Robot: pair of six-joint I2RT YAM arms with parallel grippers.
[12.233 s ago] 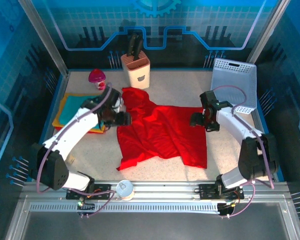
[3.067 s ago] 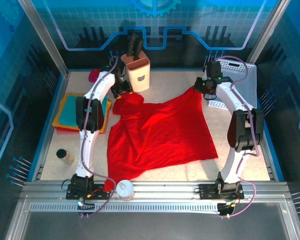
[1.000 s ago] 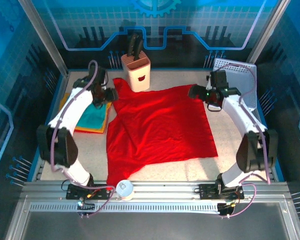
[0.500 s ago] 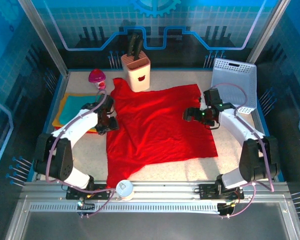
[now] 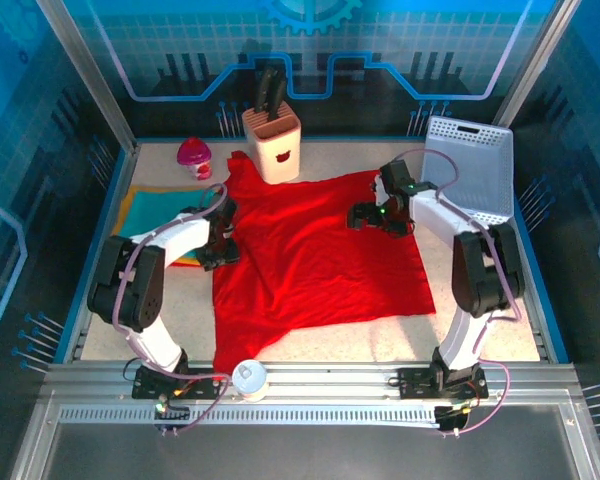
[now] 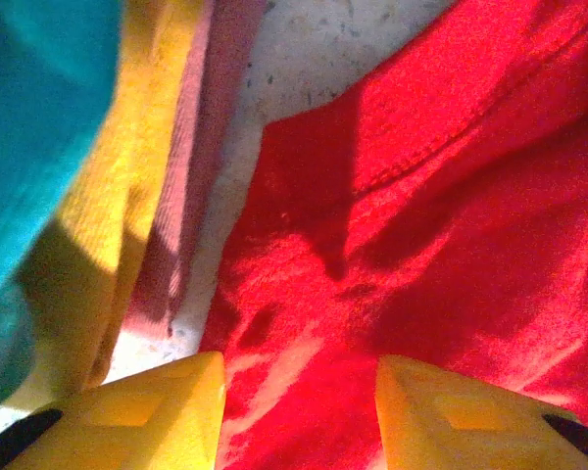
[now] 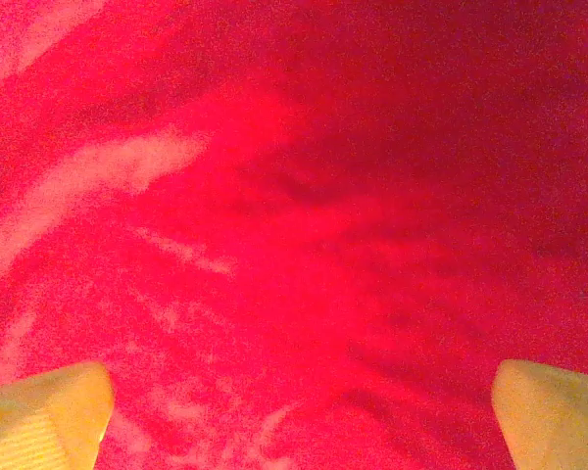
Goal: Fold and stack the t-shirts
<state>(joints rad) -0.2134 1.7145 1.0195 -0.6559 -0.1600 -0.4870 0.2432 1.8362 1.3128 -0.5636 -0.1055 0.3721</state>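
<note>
Spreading looks finished: beside the folded teal, orange and yellow shirts [image 5: 148, 215], the left gripper [image 6: 299, 411] has dropped onto the left hem of the large bright red cloth t-shirt [image 5: 320, 255] lying flat mid-table, jaws half spread and narrowing. The right gripper [image 7: 299, 416] has come inward over its upper right, jaws wide apart, so folding likely starts next.

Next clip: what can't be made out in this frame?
Left wrist view: bottom edge cuts off the left gripper; contact with the red t-shirt unclear.
Right wrist view: too close to tell which part of the shirt lies under the open right gripper.
Top view: left arm covers part of the folded t-shirt stack; count unclear.
</note>
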